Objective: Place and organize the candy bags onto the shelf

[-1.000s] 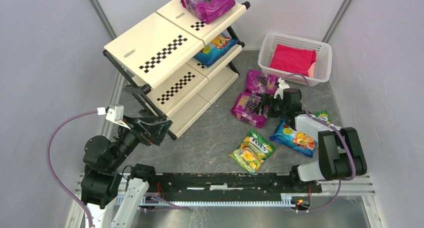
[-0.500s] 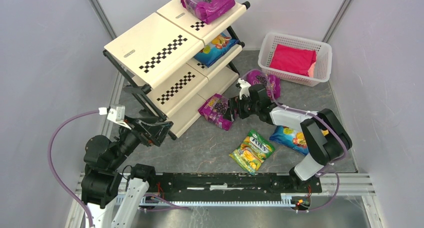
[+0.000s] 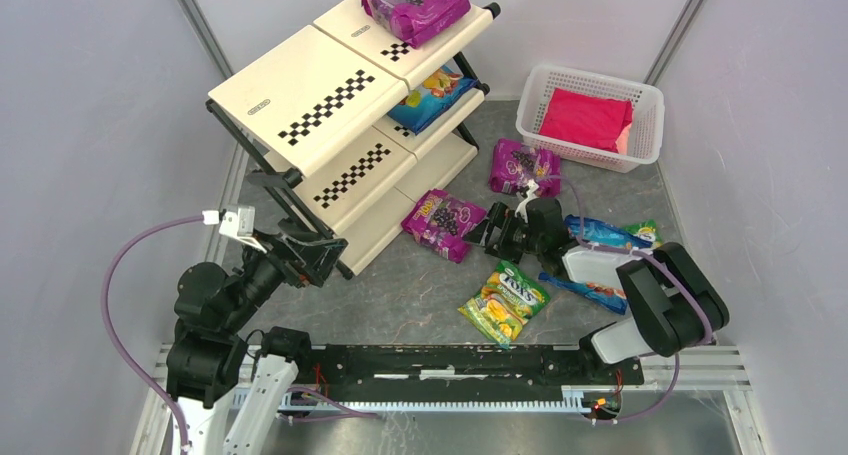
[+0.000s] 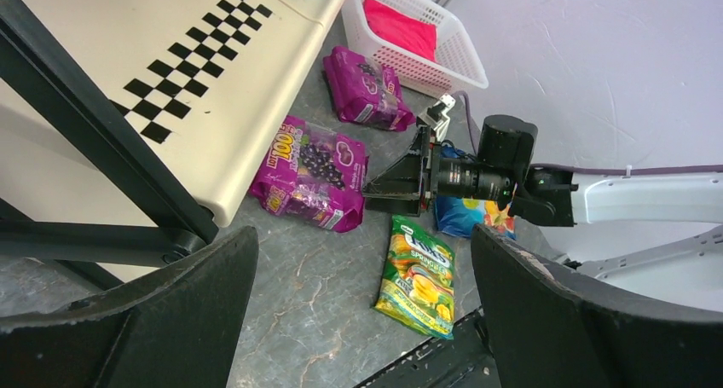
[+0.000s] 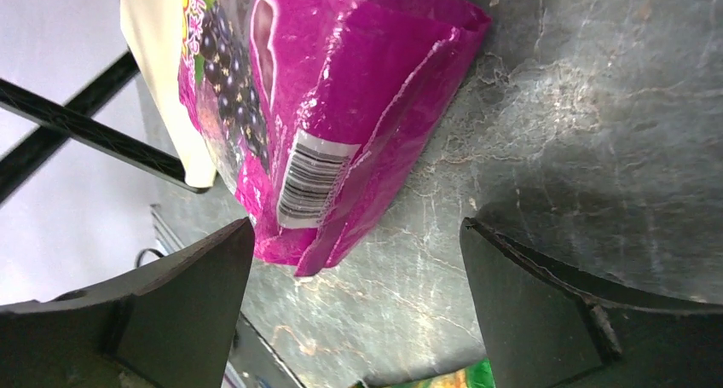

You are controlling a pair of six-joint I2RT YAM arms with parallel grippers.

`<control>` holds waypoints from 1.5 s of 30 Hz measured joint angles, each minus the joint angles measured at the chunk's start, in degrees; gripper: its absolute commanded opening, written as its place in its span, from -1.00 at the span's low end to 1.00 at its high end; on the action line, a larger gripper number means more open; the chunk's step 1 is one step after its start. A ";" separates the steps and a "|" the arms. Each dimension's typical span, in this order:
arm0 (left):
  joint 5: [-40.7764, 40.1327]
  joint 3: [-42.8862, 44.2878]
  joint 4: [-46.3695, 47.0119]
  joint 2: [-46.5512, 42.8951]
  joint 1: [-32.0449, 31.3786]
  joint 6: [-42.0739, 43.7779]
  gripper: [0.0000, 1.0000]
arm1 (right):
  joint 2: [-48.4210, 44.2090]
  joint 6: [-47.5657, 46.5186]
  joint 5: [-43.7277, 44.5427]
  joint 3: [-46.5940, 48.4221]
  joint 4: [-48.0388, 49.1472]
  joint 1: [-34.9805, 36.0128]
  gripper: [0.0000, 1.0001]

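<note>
Lower left, the left gripper (image 3: pixel 312 257) hangs with jaws apart beside the shelf (image 3: pixel 310 100). Centre frame, the right gripper (image 5: pixel 355 226) gapes, gripping nothing, just short of the grape bag (image 3: pixel 443 222), which lies flat against the shelf's bottom panel. Its glossy, puffy film looks slippery; I'd pinch the crimped end seam, then lift it onto a slanted panel.

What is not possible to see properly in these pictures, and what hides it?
Blue fruit-print plastic bag on the cream slanted three-tier shelf: top view, the upper panel covers most of it.
Second blue plastic bag: top view, the right arm's white link crosses it.
Green-yellow plastic bag behind that arm: only a corner shows.
Magenta grape-print plastic bag: right wrist view, the top edge cuts it off.
</note>
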 measured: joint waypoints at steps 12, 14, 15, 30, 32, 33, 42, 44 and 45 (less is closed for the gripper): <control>-2.19 -0.04 0.00 0.11 0.00 0.46 1.00 | 8.72 16.02 5.22 -0.52 15.02 3.91 0.77; -2.89 -0.35 -0.04 -0.22 0.00 0.81 1.00 | 10.29 17.70 6.16 -0.50 17.35 4.46 0.60; -3.13 -0.57 -0.04 -0.37 0.00 0.85 1.00 | 10.82 18.36 6.60 -0.48 18.10 4.68 0.55; -4.55 -2.54 -0.22 -0.31 0.00 1.90 1.00 | 11.56 17.73 9.57 -2.23 22.40 6.19 -0.08; -4.63 -2.54 -0.22 -0.31 0.00 1.92 1.00 | 11.39 17.62 9.46 -2.29 23.06 6.23 -0.16; -4.72 -2.54 -0.22 -0.33 0.00 1.92 1.00 | 11.32 17.55 9.27 -2.29 23.47 6.23 -0.18; -5.99 -2.58 -0.22 -0.66 0.00 2.01 1.00 | 6.23 17.73 8.24 -5.42 24.68 6.23 -0.49; -6.01 -2.58 -0.22 -0.70 0.00 2.08 1.00 | 4.52 17.73 7.85 -6.03 24.26 6.23 -0.54; -6.01 -2.60 -0.22 -0.70 0.00 2.08 1.00 | 3.67 17.75 7.69 -6.25 23.91 6.23 -0.55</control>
